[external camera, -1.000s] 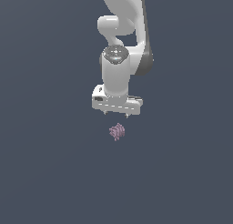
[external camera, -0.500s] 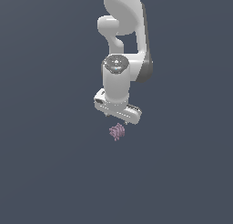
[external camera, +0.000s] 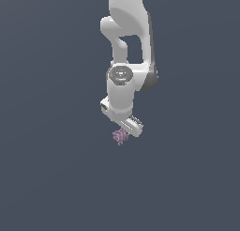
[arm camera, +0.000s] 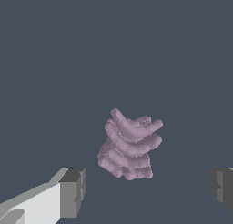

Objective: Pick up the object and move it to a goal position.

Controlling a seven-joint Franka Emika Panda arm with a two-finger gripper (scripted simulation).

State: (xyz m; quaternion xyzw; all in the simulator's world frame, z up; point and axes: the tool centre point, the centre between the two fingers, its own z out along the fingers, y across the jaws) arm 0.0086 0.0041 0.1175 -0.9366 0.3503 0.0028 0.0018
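The object [external camera: 120, 136] is a small pale purple-pink lump with ridged, spiky edges, lying on the dark grey floor. In the wrist view the object [arm camera: 129, 145] fills the middle, between and just beyond my two fingertips. My white gripper [external camera: 123, 132] hangs right above it, turned at an angle, and partly hides its top. The gripper [arm camera: 146, 191] is open, with one grey pad [arm camera: 73, 192] and the other [arm camera: 221, 187] standing wide apart on either side of the object. Nothing is held.
The plain dark grey floor [external camera: 51, 178] spreads all around. My white arm [external camera: 129, 42] rises above the gripper.
The gripper has come down toward the object and rotated about its vertical axis. The object has not moved.
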